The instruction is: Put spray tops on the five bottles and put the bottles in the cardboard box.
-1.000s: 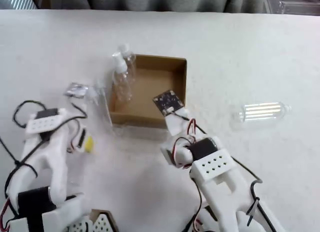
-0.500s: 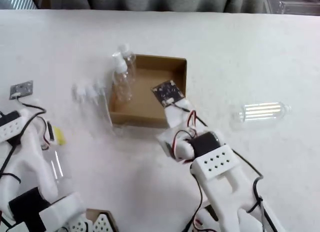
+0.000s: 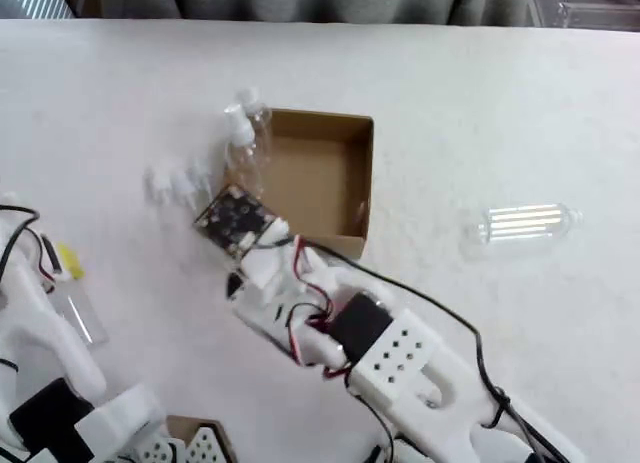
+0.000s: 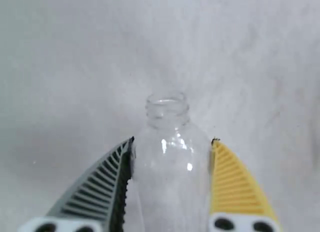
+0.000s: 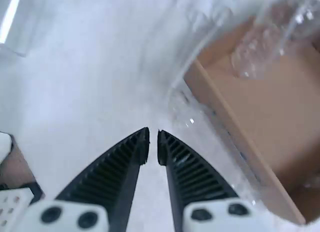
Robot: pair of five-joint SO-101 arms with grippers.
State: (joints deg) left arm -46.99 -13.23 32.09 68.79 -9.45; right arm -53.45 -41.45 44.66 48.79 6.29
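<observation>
Currently, an uncapped clear bottle [image 4: 170, 157] is clamped between the grey and yellow fingers of the left gripper [image 4: 171, 142]. It is held well to the left of the cardboard box [image 3: 350, 133] and nearer the arms than the box is. The grip is taken on the body below the shoulder, so the threaded neck is left bare and free. This is judged to be deliberate, so that a spray top can be fitted while the bottle is steadied. The right gripper [image 5: 152, 141] is seen with its jaws drawn almost together, only a thin slit left between them and nothing carried. It is placed just off the box's near left corner, low over the white table [image 3: 450, 83]. Being empty, it is judged to have a spray top still to fetch before the held bottle can be finished. Two topped bottles [image 3: 245, 143] are stood against the box's left wall, apparently inside, and are taken as already done. A pale cluster [image 3: 175, 183] is noted just outside that same wall. Whether it is loose spray tops or further topped bottles cannot be told. It lies close to the right gripper, which is the likely reason for that arm's position. One lying bottle [image 3: 525, 223] is left on its side well to the right of the box, and whether it carries a top cannot be made out. The task is judged to be part done.
</observation>
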